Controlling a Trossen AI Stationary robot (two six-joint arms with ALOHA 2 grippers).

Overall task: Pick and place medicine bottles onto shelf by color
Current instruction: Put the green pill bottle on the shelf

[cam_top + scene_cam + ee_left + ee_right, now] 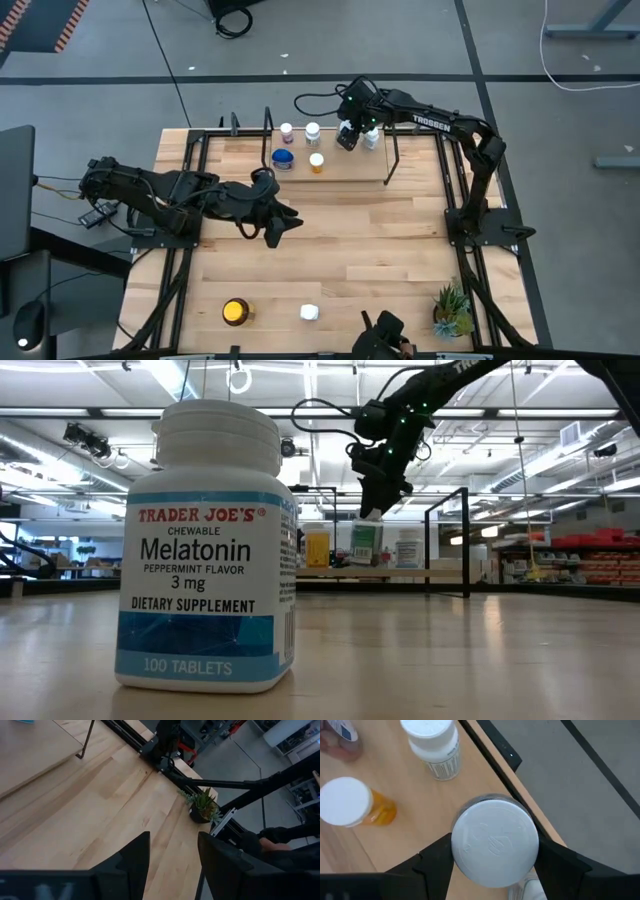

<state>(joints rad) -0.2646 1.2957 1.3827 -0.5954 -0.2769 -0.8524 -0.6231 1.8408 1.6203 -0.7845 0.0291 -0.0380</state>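
Shelf contents: the shelf (350,165) at the far edge of the table (400,250) carries a blue-lidded bottle (283,159), an orange bottle (317,162), two white-capped bottles (287,131) (312,131) and another white-capped bottle (372,139) beside the right claw.
Right claw: the right claw (495,865) stands over the shelf's far side, its two fingers (437,857) spread wide against the sides of a white-capped bottle (495,842); the low view shows this bottle (366,538) hanging just at shelf level, so placement appears in progress, not finished.
Left claw: the left claw (172,852) hovers above mid-table, half open, holding nothing.
Remaining items: an amber-yellow bottle (235,312) and a white melatonin bottle (309,312) stand on the near part of the table, well apart from the shelf.
Progress estimate: five bottles shelved, one being set down, two not yet moved; more than half complete.
Colour grouping: blue-lidded and orange bottles stand side by side at the shelf front; white caps sit along the rear.
Legible text, near bottle: "TRADER JOE'S", "CHEWABLE Melatonin", "PEPPERMINT FLAVOR 3 mg", "DIETARY SUPPLEMENT", "100 TABLETS".
Legible text, right arm: "TROSSEN".
Other labels: too small to read.
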